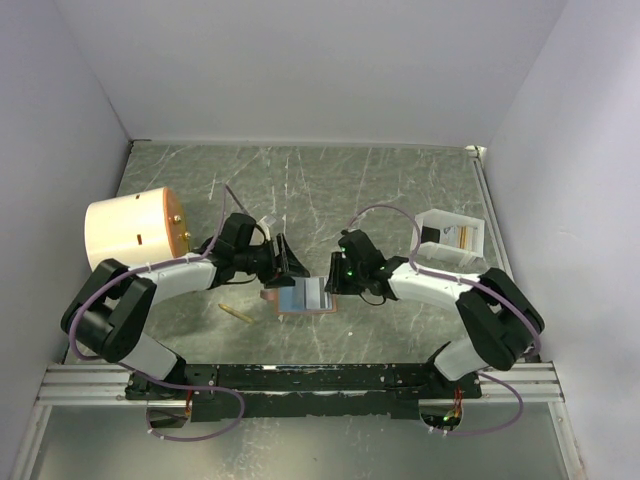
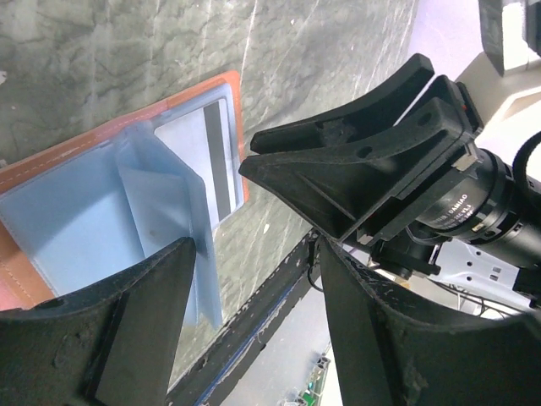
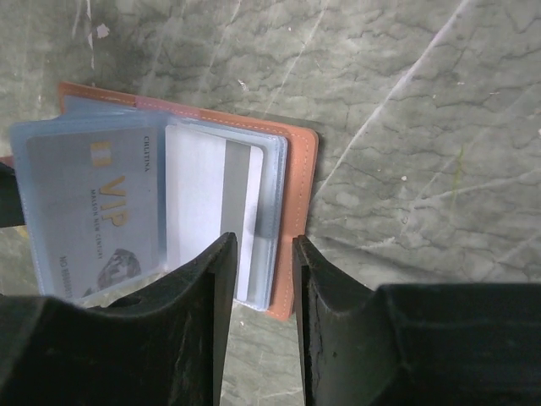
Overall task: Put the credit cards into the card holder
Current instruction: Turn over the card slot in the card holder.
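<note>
The card holder (image 1: 305, 298) lies open on the marble table between my two grippers, tan-brown leather with pale blue plastic sleeves. In the right wrist view the card holder (image 3: 297, 211) holds a whitish credit card (image 3: 199, 211) with a grey stripe and a grey VIP card (image 3: 93, 211) in a raised sleeve. My right gripper (image 3: 264, 241) hovers over its right edge, jaws a narrow gap apart, clamping nothing. The left gripper (image 2: 258, 254) stands wide open beside an upright blue sleeve (image 2: 161, 211), gripping nothing. The striped card (image 2: 211, 152) also shows there.
A big cream cylinder (image 1: 130, 235) with an orange end stands at the left. A white tray (image 1: 450, 238) sits at the right. A small wooden stick (image 1: 237, 313) lies left of the holder. The metal rail (image 1: 300, 378) runs along the near edge.
</note>
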